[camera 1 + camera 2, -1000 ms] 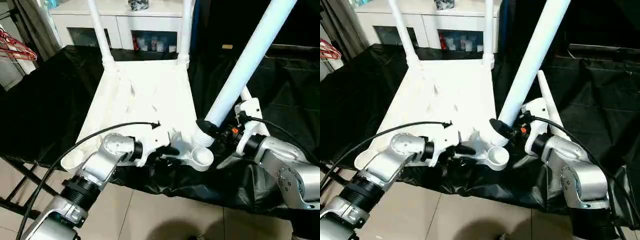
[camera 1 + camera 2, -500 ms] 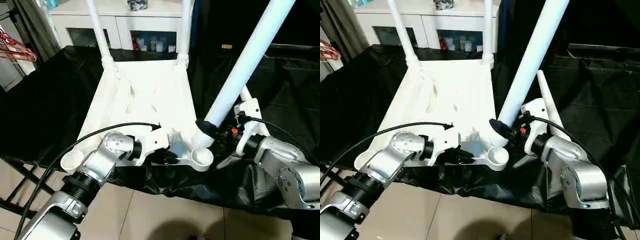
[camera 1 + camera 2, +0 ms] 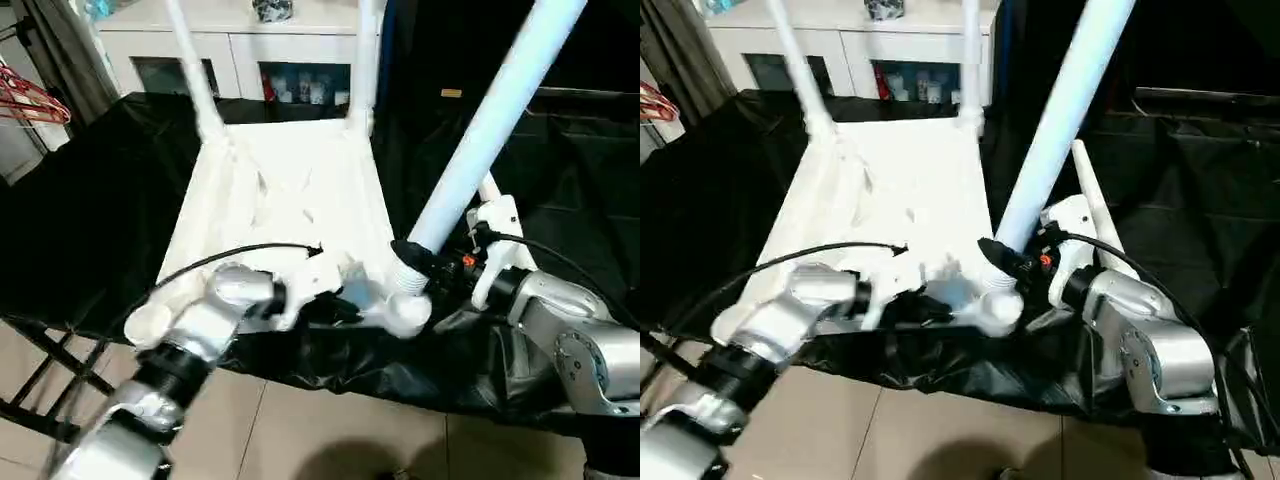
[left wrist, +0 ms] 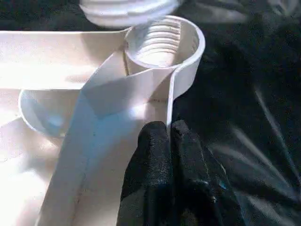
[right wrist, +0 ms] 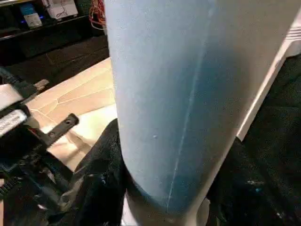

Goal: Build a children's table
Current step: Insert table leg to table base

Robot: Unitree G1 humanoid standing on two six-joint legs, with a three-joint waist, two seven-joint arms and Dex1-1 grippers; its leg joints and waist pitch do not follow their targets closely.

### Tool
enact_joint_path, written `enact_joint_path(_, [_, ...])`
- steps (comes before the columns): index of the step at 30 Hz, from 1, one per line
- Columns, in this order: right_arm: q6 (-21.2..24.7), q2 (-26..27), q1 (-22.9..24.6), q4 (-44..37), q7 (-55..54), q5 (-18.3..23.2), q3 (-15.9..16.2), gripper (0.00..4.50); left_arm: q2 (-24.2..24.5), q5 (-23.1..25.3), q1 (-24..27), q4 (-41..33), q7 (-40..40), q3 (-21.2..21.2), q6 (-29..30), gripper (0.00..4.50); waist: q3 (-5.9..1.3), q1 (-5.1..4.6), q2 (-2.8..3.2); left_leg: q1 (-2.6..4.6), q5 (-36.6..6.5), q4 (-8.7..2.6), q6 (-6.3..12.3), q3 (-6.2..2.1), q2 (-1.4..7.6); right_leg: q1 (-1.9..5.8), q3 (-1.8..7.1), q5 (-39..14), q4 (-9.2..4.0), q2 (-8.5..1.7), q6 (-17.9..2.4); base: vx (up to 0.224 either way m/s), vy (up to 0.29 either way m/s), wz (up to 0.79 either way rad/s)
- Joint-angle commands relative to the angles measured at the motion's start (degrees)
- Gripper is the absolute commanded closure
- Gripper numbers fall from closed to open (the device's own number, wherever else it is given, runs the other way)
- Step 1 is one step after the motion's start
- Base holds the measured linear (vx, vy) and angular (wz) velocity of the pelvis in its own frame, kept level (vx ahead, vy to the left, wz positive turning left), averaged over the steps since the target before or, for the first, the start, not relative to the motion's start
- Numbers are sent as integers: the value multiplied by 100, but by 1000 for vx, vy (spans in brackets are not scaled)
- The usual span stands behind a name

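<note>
Two legs (image 3: 196,75) upright (tabletop (image 3: 290,190) upside-down).

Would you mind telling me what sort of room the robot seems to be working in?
Probably a lived-in home room: a white glass-door cabinet with small items behind, red hangers at the side, and a tiled floor under the black-draped work surface.

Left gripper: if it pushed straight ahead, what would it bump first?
Probably the threaded corner socket of the tabletop, right beyond the left gripper, which pinches the thin rib below it. Depth is hard to judge.

White cabinet (image 3: 250,40) behind black cloth (image 3: 90,200); red hangers (image 3: 35,95) left
</note>
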Motion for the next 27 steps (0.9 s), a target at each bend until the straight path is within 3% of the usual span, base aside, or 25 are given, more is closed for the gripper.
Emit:
enact_joint_path(1, [-42,-42,-110,5,50,-4,69,263,25,-30,-52,168,371,263,130,450,-381,47,-171,-207,-37,-374,603,94,-76,542,247,-2226,-499,-217,-140,0,0,0])
enact_joint_path(6, [32,-160,-210,140,170,-116,251,263,-124,95,-148,376,605,238,71,450,-387,42,-180,-211,42,-362,667,94,-79,532,239,-2184,-503,-203,-115,0,0,0])
enact_joint_path(7, [42,-202,-233,202,180,-176,301,263,-150,119,-159,413,619,236,53,450,-388,38,-208,-209,39,-362,667,96,-75,531,241,-2190,-501,-205,-110,0,0,0])
enact_joint_path(11, [-63,-359,-338,567,125,-527,529,263,-238,151,-281,601,696,244,-59,450,-384,59,-191,-199,50,-365,657,96,-71,521,237,-2228,-510,-207,-130,0,0,0])
enact_joint_path(18, [-135,-334,-512,1026,90,-642,644,263,-178,37,-272,634,275,176,-465,450,-394,44,-160,-191,47,-365,680,91,-58,522,243,-2098,-498,-216,-228,0,0,0])
enact_joint_path(27, [-130,-271,-635,1408,279,-625,672,263,-141,-26,-285,705,-74,147,-739,450,-398,28,-178,-193,94,-363,726,90,-41,538,260,-1942,-459,-228,-381,0,0,0])
